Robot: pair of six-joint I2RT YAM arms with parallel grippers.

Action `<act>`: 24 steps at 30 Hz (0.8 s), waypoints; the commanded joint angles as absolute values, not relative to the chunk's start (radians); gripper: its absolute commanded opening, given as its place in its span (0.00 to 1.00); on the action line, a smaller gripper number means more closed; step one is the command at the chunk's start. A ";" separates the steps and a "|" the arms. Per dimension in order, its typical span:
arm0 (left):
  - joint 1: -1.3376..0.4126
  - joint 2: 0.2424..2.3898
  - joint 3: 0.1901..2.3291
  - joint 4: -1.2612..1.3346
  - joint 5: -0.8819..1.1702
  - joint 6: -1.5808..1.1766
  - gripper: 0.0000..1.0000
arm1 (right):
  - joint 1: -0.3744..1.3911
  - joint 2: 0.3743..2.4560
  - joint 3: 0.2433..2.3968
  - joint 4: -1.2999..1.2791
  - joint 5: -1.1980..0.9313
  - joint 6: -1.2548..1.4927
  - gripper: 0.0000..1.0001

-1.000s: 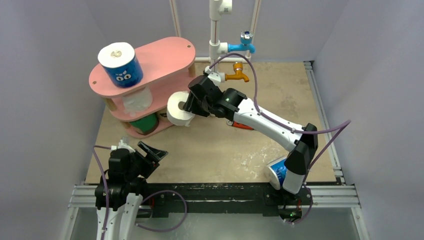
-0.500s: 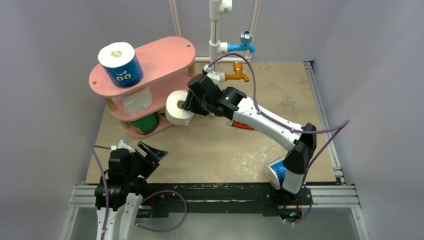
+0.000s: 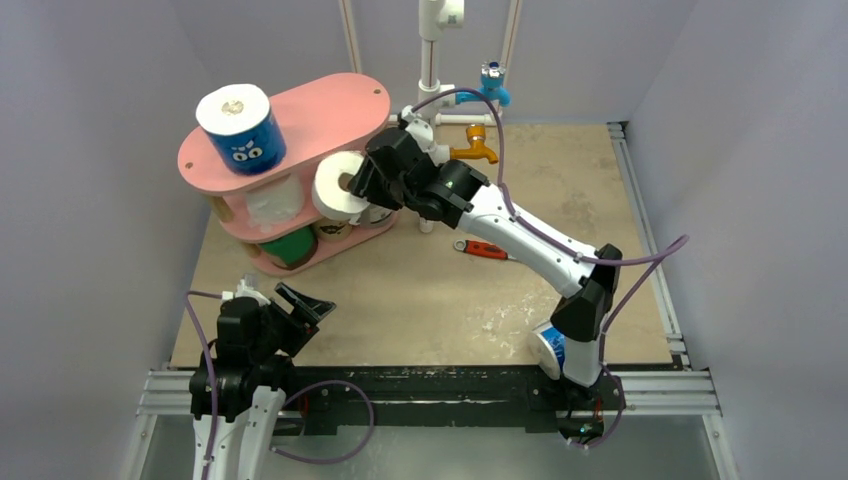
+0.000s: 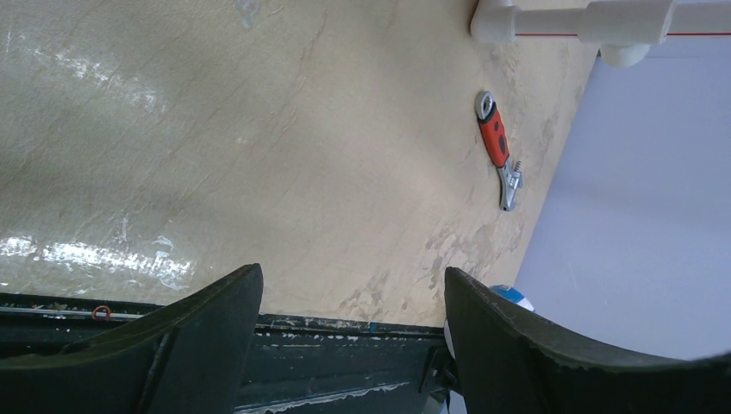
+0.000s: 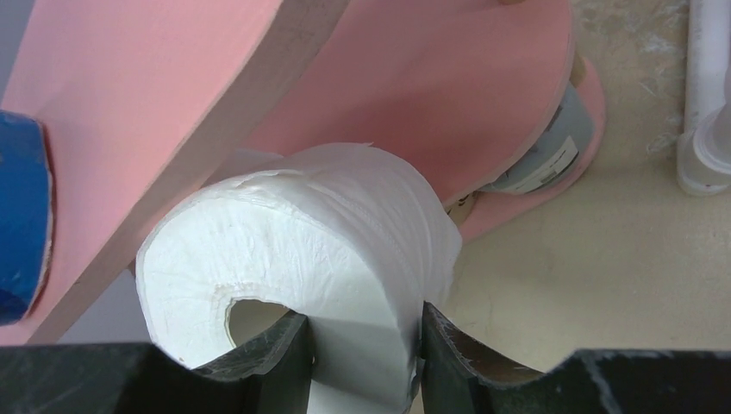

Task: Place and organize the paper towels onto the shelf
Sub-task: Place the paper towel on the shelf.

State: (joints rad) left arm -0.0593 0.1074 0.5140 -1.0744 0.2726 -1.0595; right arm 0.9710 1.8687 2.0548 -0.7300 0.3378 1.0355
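Observation:
My right gripper [image 3: 362, 188] is shut on a bare white paper towel roll [image 3: 338, 186], one finger inside its hollow core and the other outside its wall [image 5: 366, 332]. The roll [image 5: 302, 250] hangs at the near right edge of the pink shelf [image 3: 320, 110], just under the top board [image 5: 172, 103]. A blue printed roll [image 3: 240, 128] stands on the top board. A white roll [image 3: 275, 200] sits on the middle tier and a green one [image 3: 292, 245] on the bottom tier. Another blue roll [image 3: 553, 347] lies by the right arm's base. My left gripper [image 3: 300, 305] is open and empty near the table's front edge [image 4: 353, 285].
A red-handled wrench [image 3: 485, 249] lies on the table right of the shelf. The white pipe frame [image 3: 430, 60] with a blue tap [image 3: 492, 85] and an orange tap [image 3: 476, 145] stands just behind my right gripper. A grey-wrapped roll [image 5: 552, 147] sits at the shelf's far end.
My right arm has lifted the white roll up and to the left, from beside the shelf's lower tiers to just under the top board. The left arm has not moved.

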 commanded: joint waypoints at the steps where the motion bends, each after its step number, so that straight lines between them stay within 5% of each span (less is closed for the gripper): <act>1: -0.064 0.107 0.535 -1.176 0.240 -1.040 0.77 | 0.971 1.906 2.151 -0.675 0.398 1.069 0.12; 16: -0.069 0.103 0.530 -1.167 0.239 -1.040 0.77 | 0.971 2.026 2.290 -0.692 0.413 1.085 0.15; 24: -0.072 0.098 0.530 -1.170 0.238 -1.040 0.77 | 0.972 2.040 2.298 -0.682 0.382 1.078 0.40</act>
State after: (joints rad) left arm -0.0624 0.1059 0.5140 -1.0744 0.2726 -1.0595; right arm 0.9749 2.0552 2.2444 -0.7467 0.4019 1.0794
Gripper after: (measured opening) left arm 0.767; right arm 0.398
